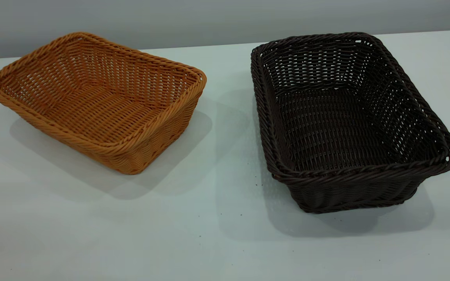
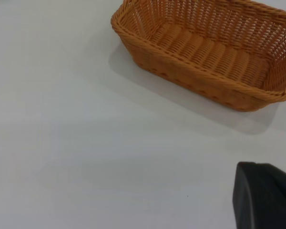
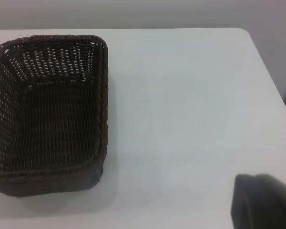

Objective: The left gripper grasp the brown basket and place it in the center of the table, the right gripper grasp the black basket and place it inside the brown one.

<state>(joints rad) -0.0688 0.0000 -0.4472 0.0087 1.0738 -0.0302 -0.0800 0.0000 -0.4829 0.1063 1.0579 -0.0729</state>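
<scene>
The brown basket (image 1: 158, 128) stands empty on the left of the white table (image 1: 209, 218). The black basket (image 1: 350, 191) stands empty on the right, a gap of bare table between them. Neither arm shows in the exterior view. In the left wrist view only a black part of my left gripper (image 2: 264, 198) shows, well away from the brown basket (image 2: 205, 86) and above bare table. In the right wrist view only a black part of my right gripper (image 3: 262, 200) shows, off to the side of the black basket (image 3: 52, 179).
A grey wall (image 1: 225, 19) runs behind the table's far edge. The right wrist view shows the table's rounded corner and side edge (image 3: 271, 81) beyond the black basket. A few tiny dark specks lie on the table in front of the baskets.
</scene>
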